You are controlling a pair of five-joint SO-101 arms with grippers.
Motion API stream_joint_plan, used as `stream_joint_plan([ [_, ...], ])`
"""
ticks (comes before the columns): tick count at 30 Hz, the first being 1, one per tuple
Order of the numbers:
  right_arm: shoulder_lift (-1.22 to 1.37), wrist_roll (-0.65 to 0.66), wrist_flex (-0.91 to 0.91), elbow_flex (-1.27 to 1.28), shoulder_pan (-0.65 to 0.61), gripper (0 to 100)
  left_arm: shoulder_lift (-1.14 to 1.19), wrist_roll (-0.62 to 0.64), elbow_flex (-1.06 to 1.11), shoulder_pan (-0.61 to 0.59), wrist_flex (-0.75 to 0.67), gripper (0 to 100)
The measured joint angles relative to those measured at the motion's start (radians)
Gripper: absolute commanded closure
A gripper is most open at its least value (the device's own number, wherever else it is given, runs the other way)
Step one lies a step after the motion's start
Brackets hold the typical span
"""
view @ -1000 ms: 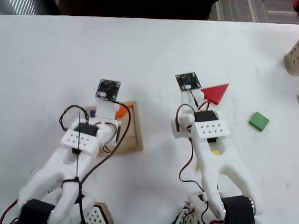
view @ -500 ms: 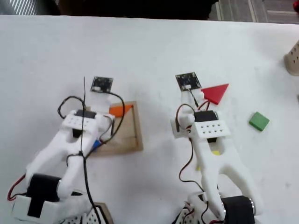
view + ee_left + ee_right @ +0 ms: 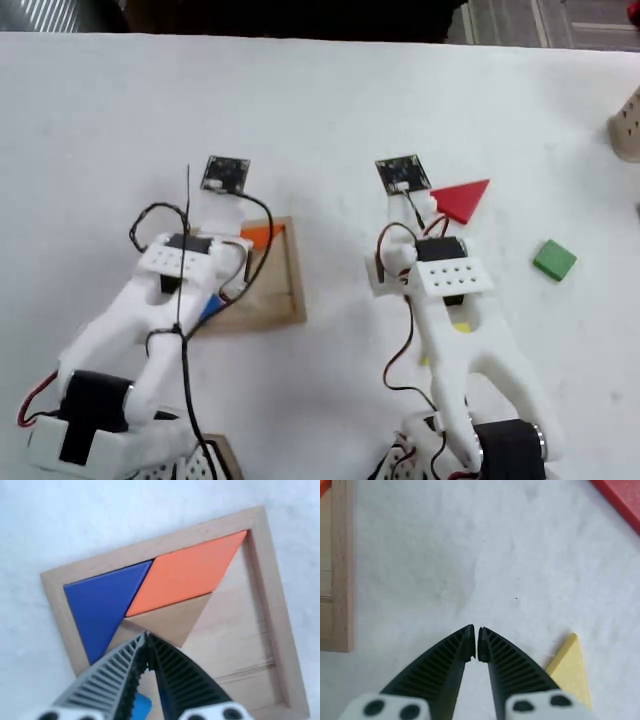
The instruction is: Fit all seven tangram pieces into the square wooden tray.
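Observation:
The square wooden tray (image 3: 272, 610) holds a blue triangle (image 3: 97, 605) along one side and an orange parallelogram (image 3: 187, 572) beside it, reaching a corner. My left gripper (image 3: 146, 641) hovers shut over the tray, at the edge of a plain wooden triangle. A scrap of brighter blue (image 3: 142, 706) shows under its fingers; I cannot tell what it is. In the high view the left arm (image 3: 180, 265) covers much of the tray (image 3: 290, 290). My right gripper (image 3: 474, 632) is shut over bare table, with a yellow triangle (image 3: 570, 667) close beside it. The red triangle (image 3: 462, 198) lies just past the right arm (image 3: 445, 270).
A green square (image 3: 553, 259) lies alone to the right of the right arm. A pale pegged object (image 3: 628, 125) stands at the table's far right edge. White table stretches open beyond both arms. The tray's edge (image 3: 342, 565) sits left of the right gripper.
The left arm swung a little to the left and drew back over the tray, uncovering the scrap of brighter blue. The right arm stayed still.

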Motion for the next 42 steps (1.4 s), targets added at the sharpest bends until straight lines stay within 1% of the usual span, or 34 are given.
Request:
stream_joint_plan([
  [13,0.000,0.000,0.000,0.000,0.000,98.1,-0.018,0.000,0.000,0.000,-0.002,98],
  [17,0.000,0.000,0.000,0.000,0.000,98.1,-0.149,0.002,0.021,0.000,0.018,97],
  [23,0.000,0.000,0.000,0.000,0.000,98.1,-0.446,0.000,0.167,-0.012,0.018,97],
  [26,0.000,0.000,0.000,0.000,0.000,98.1,-0.588,0.000,0.209,-0.075,0.018,97],
  [29,0.000,0.000,0.000,0.000,0.000,98.1,-0.704,0.000,0.221,-0.195,0.018,97],
  [31,0.000,0.000,0.000,0.000,0.000,98.1,-0.755,0.023,0.221,-0.288,0.018,97],
  [33,0.000,0.000,0.000,0.000,0.000,98.1,-0.773,0.098,0.221,-0.382,0.015,97],
  [36,0.000,0.000,0.000,0.000,0.000,98.1,-0.779,0.232,0.221,-0.511,-0.031,97],
  [39,0.000,0.000,0.000,0.000,0.002,97.9,-0.779,0.272,0.221,-0.540,-0.043,97],
  [42,0.000,0.028,0.000,0.000,0.043,97.8,-0.779,0.278,0.255,-0.539,-0.061,97],
])
